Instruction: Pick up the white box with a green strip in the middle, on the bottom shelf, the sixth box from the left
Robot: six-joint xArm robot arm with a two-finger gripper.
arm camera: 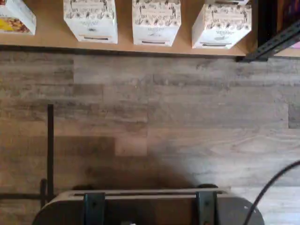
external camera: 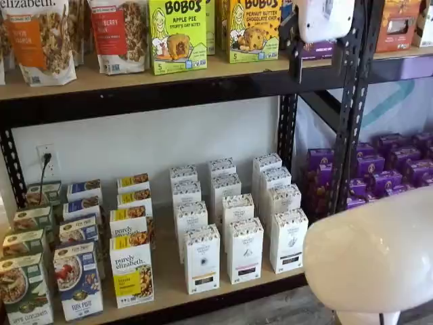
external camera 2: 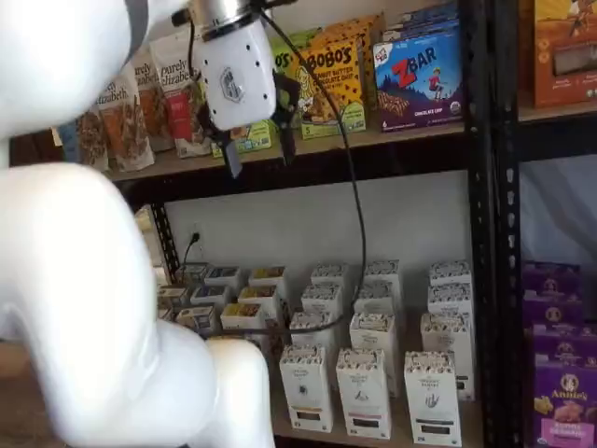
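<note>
Pincer [external camera 2: 259,147] at the height of the upper board [external camera 2: 410,131], black fingers pointing down with a plain gap between them: wide, holding nothing. White box [external camera 2: 432,397] well below the pincer and off toward the black upright [external camera 2: 480,233], at the front of the end column of white cartons on the bottom shelf [arm camera: 51,33]. Stands upright, long axis vertical, narrow front face with its dark strip turned outward toward the arm, speckled top facing up. Seen in both shelf views, and in the wrist view as the carton nearest the upright. On the side away from the upright, just beside it, a like neighbouring carton [external camera 2: 364,392], narrow gap only; directly behind it, more cartons of the same column. Above it, free height up to the upper board. In front of the shelf edge, bare wood floor [arm camera: 150,117], the widest room for an approach. Judged: calls for a long descent and a shift toward the upright before any closing, with little margin on either flank of the box.
</note>
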